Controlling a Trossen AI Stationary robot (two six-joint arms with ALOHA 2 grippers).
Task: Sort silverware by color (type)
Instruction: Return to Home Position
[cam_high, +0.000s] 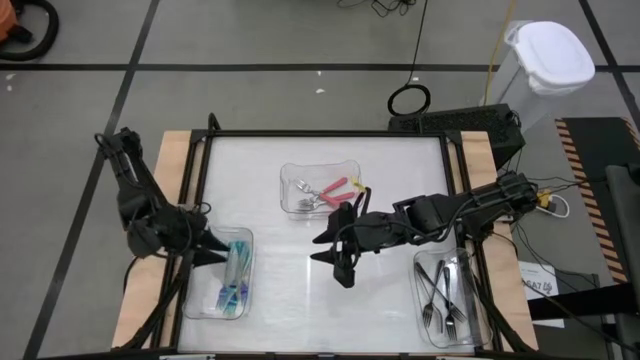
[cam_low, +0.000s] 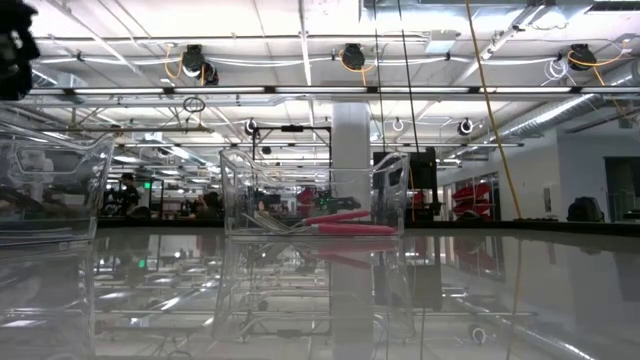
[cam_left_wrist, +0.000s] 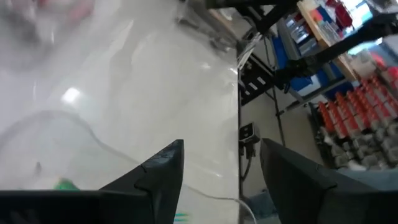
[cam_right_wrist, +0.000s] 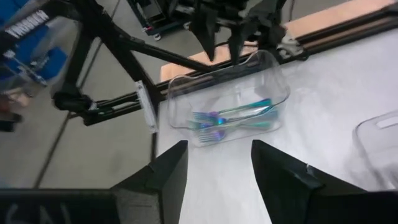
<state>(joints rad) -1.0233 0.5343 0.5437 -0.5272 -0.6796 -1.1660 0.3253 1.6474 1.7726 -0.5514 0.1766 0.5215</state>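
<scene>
You have three trays on the table (cam_high: 400, 170): the left tray (cam_high: 205, 305) at front-left holds one fork batch (cam_high: 236, 272), the centre tray (cam_high: 295, 175) sits farther back holding utensils (cam_high: 325, 193), and the right tray (cam_high: 422, 270) at front-right holds a second fork batch (cam_high: 448, 295).

White tabletop (cam_high: 260, 190), wooden strips (cam_high: 172, 150) along side edges. Three clear plastic trays, well apart: centre tray (cam_high: 322, 166) upper middle, left tray (cam_high: 205, 302) lower left, right tray (cam_high: 419, 275) lower right. Grey floor (cam_high: 250, 40) with black lines. White-lidded bin (cam_high: 548, 55) upper right; black cable loop (cam_high: 409, 99) just above table. Low view: white pillar (cam_low: 351, 150) behind centre tray, ceiling lights (cam_low: 250, 91) overhead.
</scene>
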